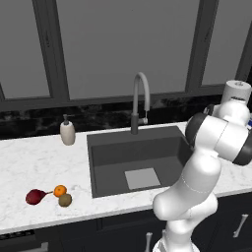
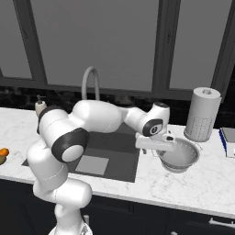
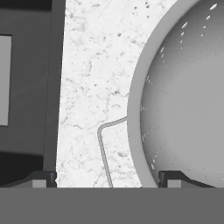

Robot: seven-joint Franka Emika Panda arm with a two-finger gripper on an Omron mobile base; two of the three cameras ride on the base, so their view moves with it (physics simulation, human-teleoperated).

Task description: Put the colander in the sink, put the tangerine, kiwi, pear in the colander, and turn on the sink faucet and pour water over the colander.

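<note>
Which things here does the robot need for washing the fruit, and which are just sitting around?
Needed: colander, sink, sink faucet, tangerine, kiwi, pear, gripper.

Just sitting around: soap dispenser, paper towel roll, book.

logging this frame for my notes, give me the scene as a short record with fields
gripper: open, low over the counter at the colander's near handle, one fingertip over the rim
colander: upright on the counter right of the sink, empty
sink: empty, no water running
sink faucet: behind the basin
tangerine: on the counter left of the sink
kiwi: beside the tangerine
pear: left of both
paper towel roll: behind the colander
</note>
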